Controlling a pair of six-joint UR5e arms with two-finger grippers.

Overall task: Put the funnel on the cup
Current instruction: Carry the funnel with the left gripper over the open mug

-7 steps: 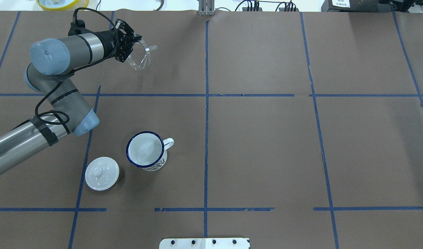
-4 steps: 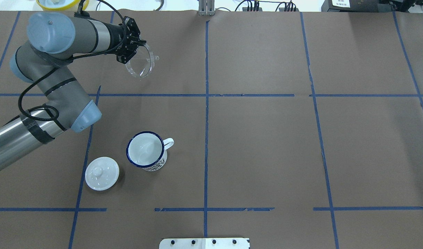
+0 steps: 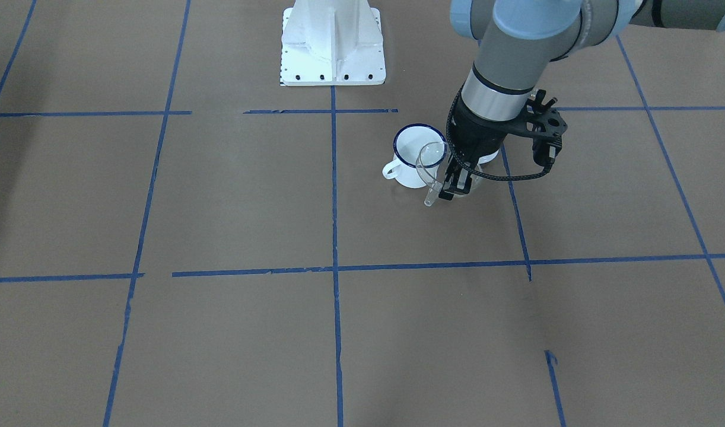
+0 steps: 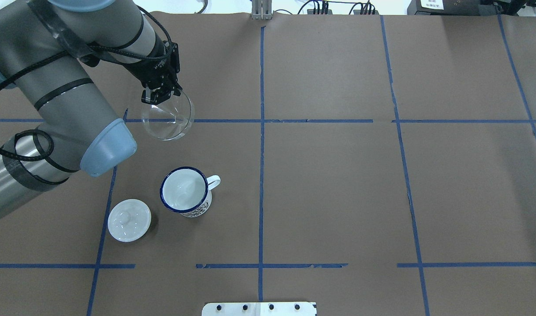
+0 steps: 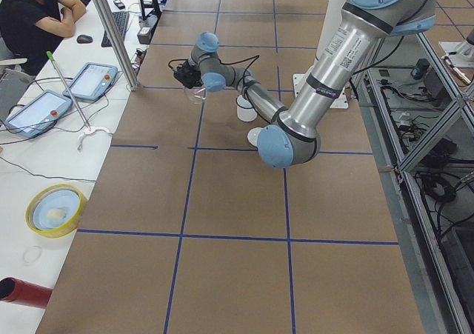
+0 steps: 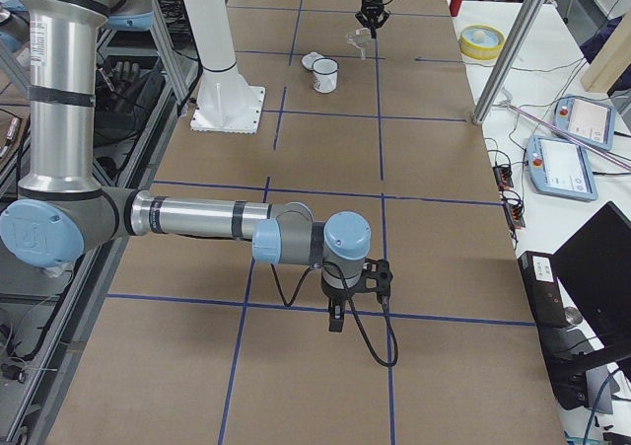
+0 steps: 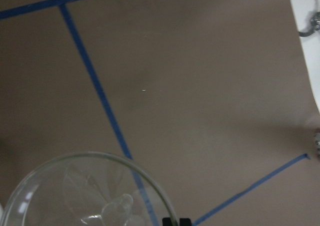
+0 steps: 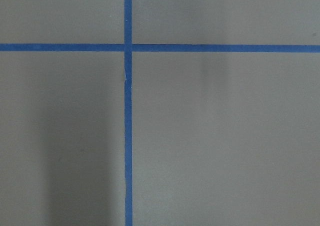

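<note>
My left gripper (image 4: 160, 95) is shut on the rim of the clear funnel (image 4: 167, 116) and holds it in the air, mouth up and spout down. The funnel is beyond the cup (image 4: 184, 190), a white mug with a dark blue rim that stands upright and empty. In the front-facing view the funnel (image 3: 430, 166) overlaps the cup (image 3: 414, 155), and the gripper (image 3: 455, 181) is beside it. The left wrist view shows the funnel's mouth (image 7: 90, 191) over brown paper. My right gripper (image 6: 336, 322) shows only in the right side view, far from the cup; it is open.
A round white knobbed lid (image 4: 129, 220) lies just left of the cup. The robot's white base plate (image 3: 333, 44) stands at the near table edge. Blue tape lines grid the brown paper. A person and tablets are at the far side in the left side view.
My left arm has swung the funnel toward the cup and turned it from lying sideways to mouth up. The cup and the lid have not moved.
</note>
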